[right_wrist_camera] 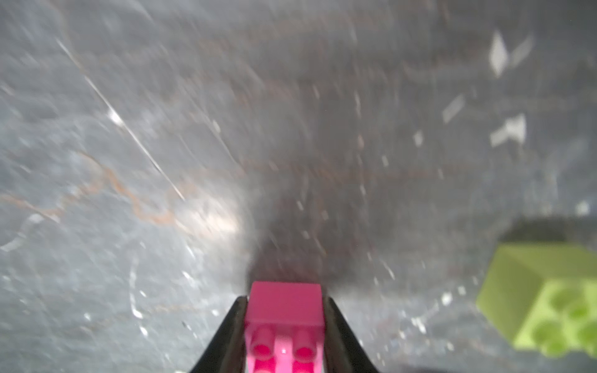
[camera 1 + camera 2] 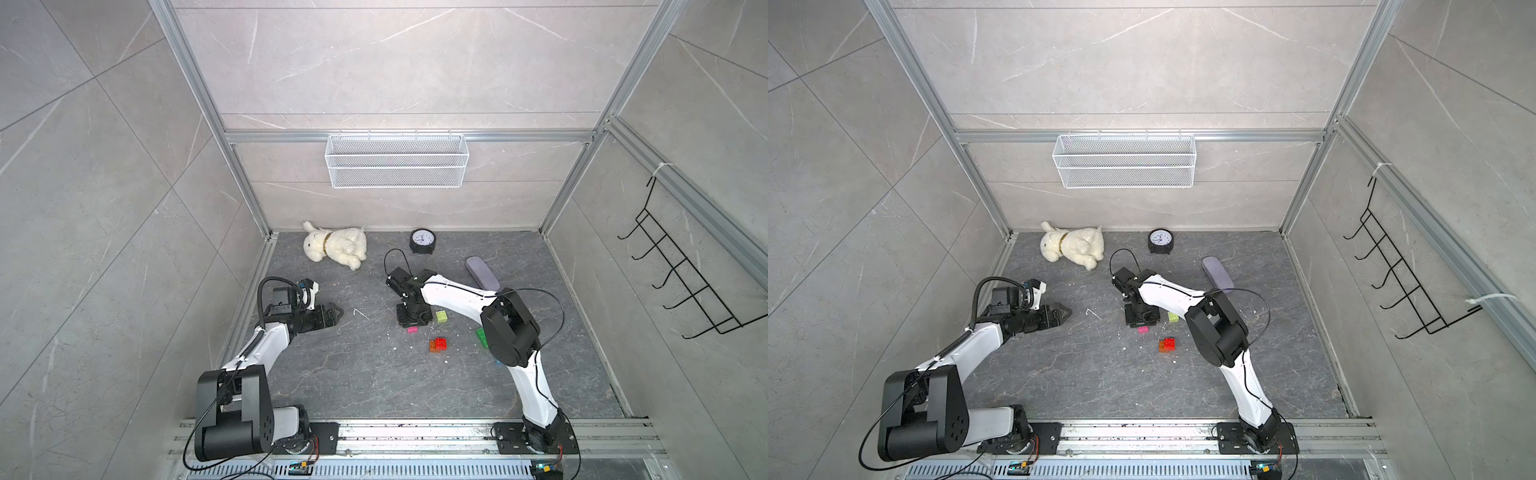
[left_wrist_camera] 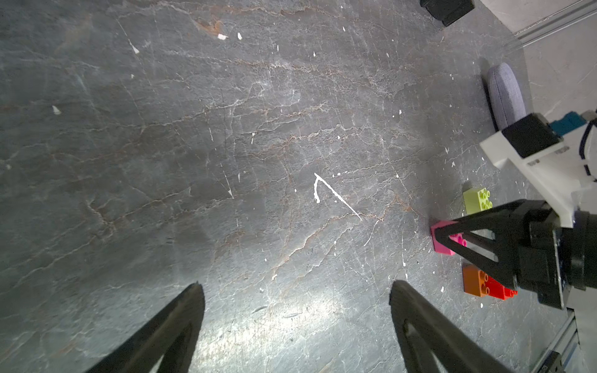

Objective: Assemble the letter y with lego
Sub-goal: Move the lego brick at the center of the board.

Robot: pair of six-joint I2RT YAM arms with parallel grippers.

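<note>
A: What is the right gripper doing?
B: Its black fingers are clamped on the small pink studded plastic brick, one finger against each side wall, studs turned back toward the wrist (the surface beyond is too blurred to say whether the brick is lifted).
A: And the other bricks?
B: The yellow-green studded brick lies just beside that gripper, not touching it. The orange brick and red brick sit touching each other, near the gripper on its arm-base side. The long green brick is farther off, half hidden behind the right arm.
A: The left gripper?
B: Fingers spread wide above the dark grey veined stone tabletop — well apart from every brick.
</note>
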